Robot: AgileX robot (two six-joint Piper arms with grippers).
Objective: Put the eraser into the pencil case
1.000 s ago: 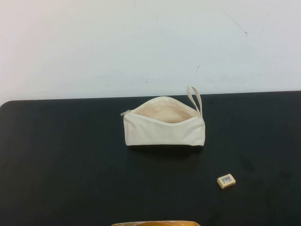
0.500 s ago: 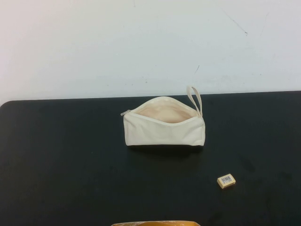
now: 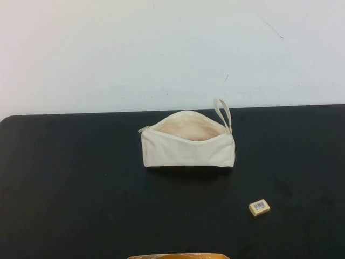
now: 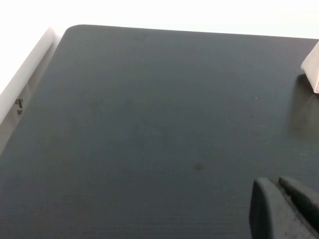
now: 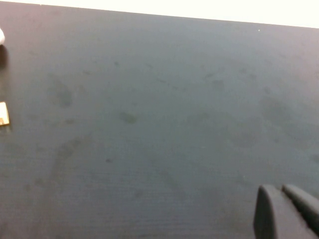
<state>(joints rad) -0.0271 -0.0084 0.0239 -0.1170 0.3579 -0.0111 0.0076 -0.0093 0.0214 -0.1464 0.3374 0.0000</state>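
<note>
The cream-white pencil case lies at the middle back of the black table, its zip open and pale lining showing, loop strap at its right end. One corner of it shows in the left wrist view. The tan-yellow eraser with a barcode label lies on the table to the front right of the case; its edge shows in the right wrist view. My left gripper is shut and empty above bare table. My right gripper is shut and empty, away from the eraser. Neither arm shows in the high view.
A yellow-orange object pokes in at the table's front edge, centre. A white wall stands behind the table. The table's rounded far-left corner shows in the left wrist view.
</note>
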